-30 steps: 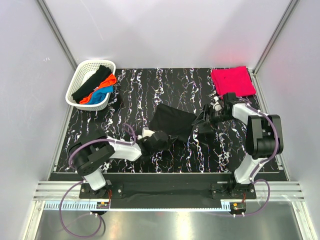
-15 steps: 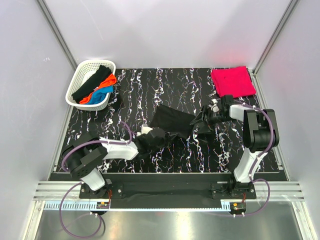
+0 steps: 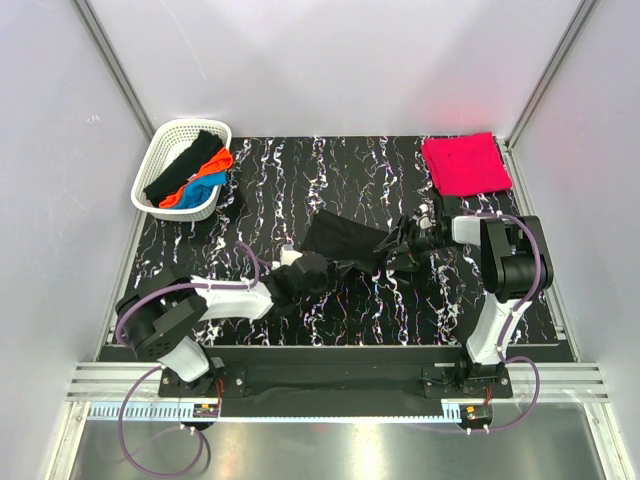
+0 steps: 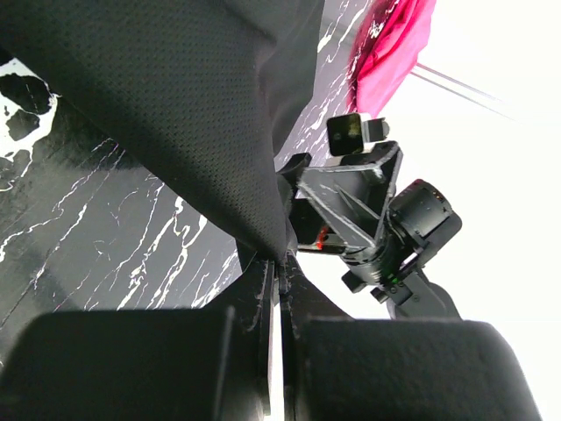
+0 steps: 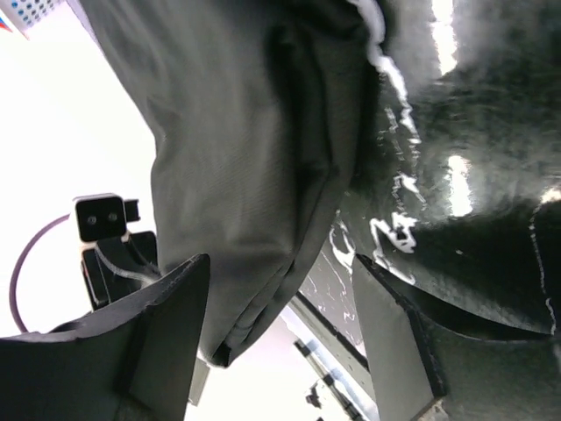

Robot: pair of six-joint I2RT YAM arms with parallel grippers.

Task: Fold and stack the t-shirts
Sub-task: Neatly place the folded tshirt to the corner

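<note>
A black t-shirt [image 3: 345,243] lies bunched mid-table. My left gripper [image 3: 312,268] is shut on its near left corner; in the left wrist view the shut jaws [image 4: 279,263] pinch the corner of the black cloth [image 4: 175,105]. My right gripper [image 3: 400,243] is open at the shirt's right edge. In the right wrist view a fold of the cloth [image 5: 245,175] hangs between the spread fingers [image 5: 166,324], which do not clamp it. A folded pinkish-red t-shirt [image 3: 465,164] lies at the back right and shows in the left wrist view [image 4: 386,53].
A white lattice basket [image 3: 160,150] at the back left holds black [image 3: 185,160], orange [image 3: 205,170] and blue [image 3: 205,183] shirts. White walls enclose the black marbled table [image 3: 300,170]. The two grippers are close together across the shirt.
The left gripper moved a little left and back with the shirt corner. The right gripper moved left toward it, and the black shirt bunched narrower between them.
</note>
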